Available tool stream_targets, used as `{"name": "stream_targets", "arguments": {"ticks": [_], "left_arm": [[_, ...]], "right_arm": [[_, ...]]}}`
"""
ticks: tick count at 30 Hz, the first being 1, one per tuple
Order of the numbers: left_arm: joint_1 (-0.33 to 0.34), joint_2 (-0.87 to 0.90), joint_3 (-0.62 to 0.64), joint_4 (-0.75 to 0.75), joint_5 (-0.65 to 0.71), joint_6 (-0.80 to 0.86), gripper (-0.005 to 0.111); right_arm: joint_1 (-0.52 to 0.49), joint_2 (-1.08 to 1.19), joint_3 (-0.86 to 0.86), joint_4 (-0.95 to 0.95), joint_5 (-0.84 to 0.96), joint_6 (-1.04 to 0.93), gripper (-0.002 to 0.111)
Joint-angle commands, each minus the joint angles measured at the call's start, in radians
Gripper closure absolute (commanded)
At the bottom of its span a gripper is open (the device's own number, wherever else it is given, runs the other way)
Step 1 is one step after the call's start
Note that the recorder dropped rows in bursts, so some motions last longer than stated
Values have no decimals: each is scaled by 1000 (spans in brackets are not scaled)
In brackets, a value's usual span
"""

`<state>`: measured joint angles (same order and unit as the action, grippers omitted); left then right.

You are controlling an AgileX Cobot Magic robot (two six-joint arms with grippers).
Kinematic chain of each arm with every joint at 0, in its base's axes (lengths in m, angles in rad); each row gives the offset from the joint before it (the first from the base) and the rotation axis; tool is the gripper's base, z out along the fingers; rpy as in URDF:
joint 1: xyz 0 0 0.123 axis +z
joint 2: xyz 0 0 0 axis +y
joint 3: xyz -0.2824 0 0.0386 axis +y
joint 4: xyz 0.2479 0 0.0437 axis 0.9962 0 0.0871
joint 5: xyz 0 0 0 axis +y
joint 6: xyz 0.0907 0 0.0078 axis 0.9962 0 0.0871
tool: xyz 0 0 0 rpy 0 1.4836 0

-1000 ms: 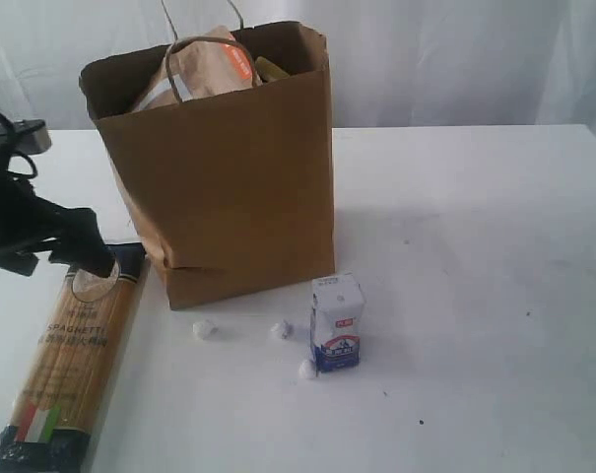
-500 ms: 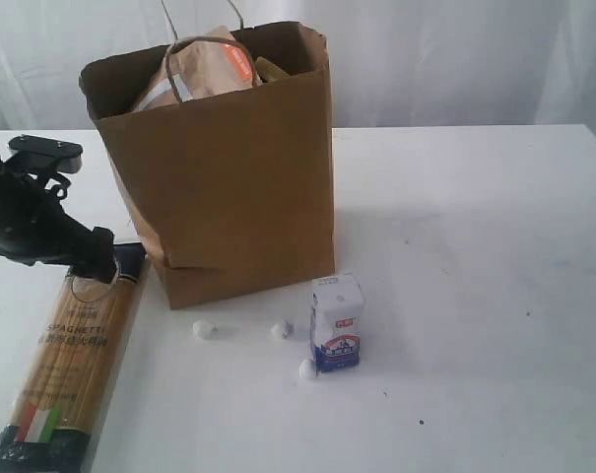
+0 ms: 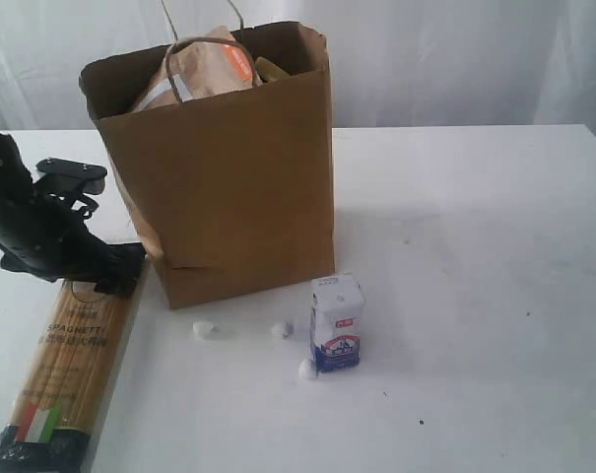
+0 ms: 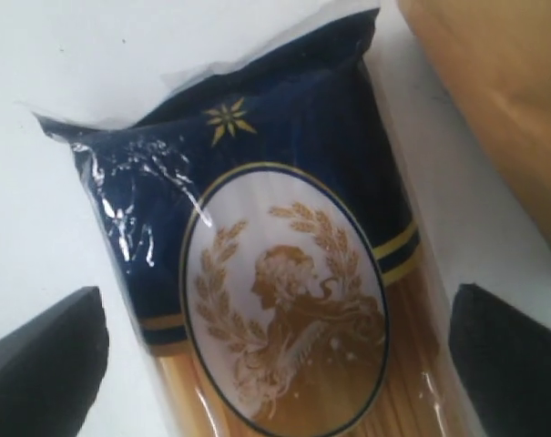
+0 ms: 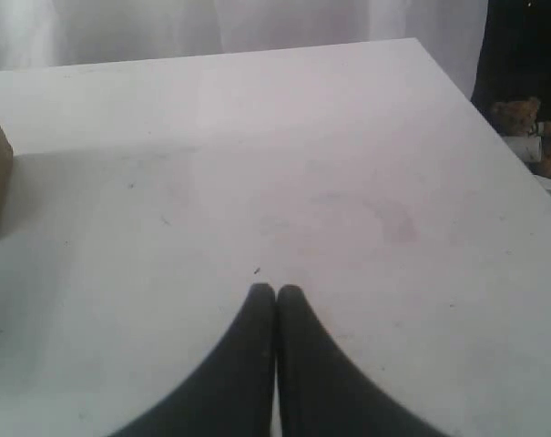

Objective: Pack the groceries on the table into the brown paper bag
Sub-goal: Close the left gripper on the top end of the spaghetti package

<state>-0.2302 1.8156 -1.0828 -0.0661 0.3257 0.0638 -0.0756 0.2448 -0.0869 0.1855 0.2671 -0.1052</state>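
Straddling the spaghetti packet, the left tool masks its far end.

We see the spaghetti packet wrapped in glossy, crinkled clear film — the brown paper bag is matt, creased kraft paper. We find the table smooth and matt white, the small carton printed card.
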Motion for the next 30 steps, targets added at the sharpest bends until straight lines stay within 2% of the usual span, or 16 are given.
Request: {"name": "stream_targets", "arguments": {"ticks": [1,23,30], "left_arm": [[-2,4,0,-16,-34,-20,2],[-2,28,0,-16,-39,-31,5],[-2,54,0,-16,52,-46,38]], "right_arm": [[-4,4,3,2,-11,5,108],[-4,4,3,2,-11,5,108],[-4,4,3,2,-11,5,108]]}}
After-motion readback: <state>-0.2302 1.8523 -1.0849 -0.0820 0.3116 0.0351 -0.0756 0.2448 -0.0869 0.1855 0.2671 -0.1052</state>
